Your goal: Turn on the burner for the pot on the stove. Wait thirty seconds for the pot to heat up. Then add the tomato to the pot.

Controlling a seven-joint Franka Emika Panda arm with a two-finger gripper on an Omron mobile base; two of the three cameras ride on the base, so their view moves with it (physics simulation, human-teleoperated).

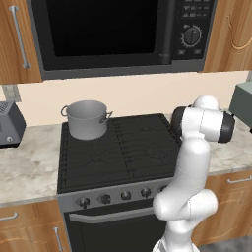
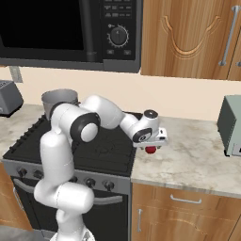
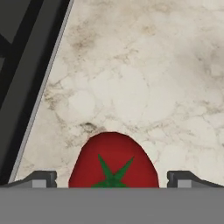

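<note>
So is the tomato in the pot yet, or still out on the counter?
Out. The tomato sits on the marble counter right of the stove, between the open jaws; the pot stands on the back left burner.

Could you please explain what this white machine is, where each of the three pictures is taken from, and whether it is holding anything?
It is a white robot arm with dark joints in a simulated kitchen. Two pictures come from cameras behind the arm, to its left and right. The third looks along its hand, past the two dark fingers. The fingers stand wide open on either side of a small round glossy red tomato, which lies on the marbled beige counter just right of the black gas stove. Nothing is gripped yet. A grey brushed-metal pot without a lid stands on the stove's back left burner.
</note>
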